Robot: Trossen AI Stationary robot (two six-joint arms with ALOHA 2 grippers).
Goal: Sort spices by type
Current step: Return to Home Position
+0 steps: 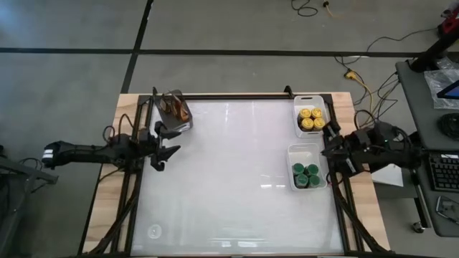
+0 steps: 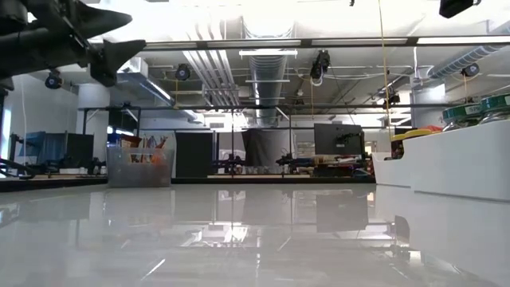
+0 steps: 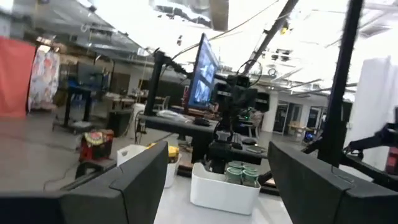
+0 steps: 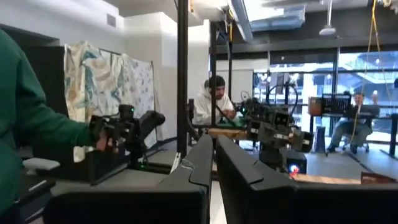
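1. The green-lidded jars, four of them, stand clustered in the white tray by the right edge of the surface, filling that tray's nearer end.
2. The yellow-lidded jars, also four, sit packed in a second white tray just behind the first, at the back right corner.
3. No jar shows outside the two trays, so the sorting looks finished, with each lid colour in its own tray. I judge that only parking the arms is left.
4. The right pincer hovers at the right edge, just beside the gap between the two trays. Its fingers are pressed together and hold nothing. The jars lie close on either side of it, untouched.
5. The left pincer hangs over the left side of the surface, spread and empty. It is well apart from every jar and near the grey cup of brown sticks by the back left corner.
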